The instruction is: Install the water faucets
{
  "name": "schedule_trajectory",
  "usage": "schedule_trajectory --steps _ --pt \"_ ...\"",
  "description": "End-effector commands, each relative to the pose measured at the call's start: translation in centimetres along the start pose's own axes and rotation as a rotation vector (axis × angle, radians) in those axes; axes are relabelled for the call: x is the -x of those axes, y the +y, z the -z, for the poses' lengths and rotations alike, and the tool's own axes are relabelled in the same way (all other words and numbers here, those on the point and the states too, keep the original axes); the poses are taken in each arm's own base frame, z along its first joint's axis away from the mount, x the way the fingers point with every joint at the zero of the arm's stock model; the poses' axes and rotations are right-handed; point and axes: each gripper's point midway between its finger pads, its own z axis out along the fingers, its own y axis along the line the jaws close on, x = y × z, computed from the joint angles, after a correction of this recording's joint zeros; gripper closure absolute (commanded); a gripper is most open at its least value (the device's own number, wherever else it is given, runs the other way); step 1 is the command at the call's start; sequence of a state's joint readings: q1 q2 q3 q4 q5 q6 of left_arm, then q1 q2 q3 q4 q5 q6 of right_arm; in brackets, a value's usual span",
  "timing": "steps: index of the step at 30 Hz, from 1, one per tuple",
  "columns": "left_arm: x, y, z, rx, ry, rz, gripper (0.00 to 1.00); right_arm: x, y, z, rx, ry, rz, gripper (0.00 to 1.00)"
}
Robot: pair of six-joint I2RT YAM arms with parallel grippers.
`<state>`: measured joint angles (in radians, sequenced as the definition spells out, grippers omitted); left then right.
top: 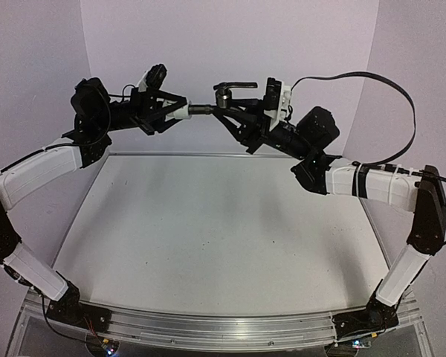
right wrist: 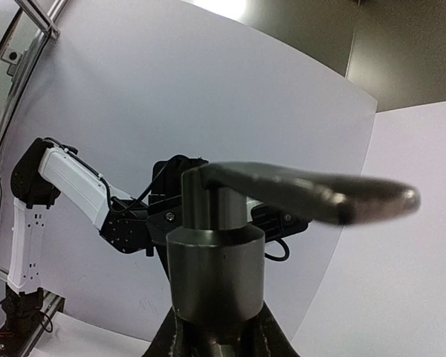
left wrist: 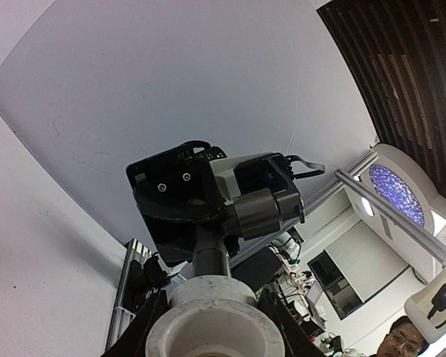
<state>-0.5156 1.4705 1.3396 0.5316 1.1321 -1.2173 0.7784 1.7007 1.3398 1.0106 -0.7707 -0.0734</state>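
Both arms are raised above the table and meet nose to nose in the top view. My left gripper (top: 175,112) is shut on the white cylinder fitting (top: 183,112) of the water faucets. The left wrist view shows that fitting (left wrist: 215,331) between the left gripper's (left wrist: 212,335) fingers, with a black stem (left wrist: 210,256) entering its far end. My right gripper (top: 229,113) is shut on the black faucet piece (top: 221,97). Seen from the right wrist, its dark cylinder body (right wrist: 215,271) stands above the right gripper (right wrist: 215,341), and its lever handle (right wrist: 312,190) points right.
The white table (top: 215,223) lies well below both grippers. Pale walls (top: 230,44) close in the back and sides. A black cable (top: 401,97) loops above the right arm. A metal rail (top: 223,327) runs along the near edge between the arm bases.
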Motion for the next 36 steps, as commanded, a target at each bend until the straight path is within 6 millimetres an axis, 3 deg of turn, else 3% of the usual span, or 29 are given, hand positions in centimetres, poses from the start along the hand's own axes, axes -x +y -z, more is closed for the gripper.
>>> schedule_trajectory --steps 1,19,36 --pt "-0.5 -4.9 -0.4 -0.081 0.022 -0.217 1.00 1.2 -0.7 -1.3 -0.035 -0.049 -0.105 1.00" --pt "-0.8 -4.5 -0.3 -0.071 -0.001 -0.404 1.00 -1.3 -2.0 -2.6 -0.062 -0.013 -0.333 1.00" --pt "-1.5 -3.9 0.3 -0.026 -0.036 -0.741 1.00 -4.1 -2.4 -3.7 -0.062 0.072 -0.556 1.00"
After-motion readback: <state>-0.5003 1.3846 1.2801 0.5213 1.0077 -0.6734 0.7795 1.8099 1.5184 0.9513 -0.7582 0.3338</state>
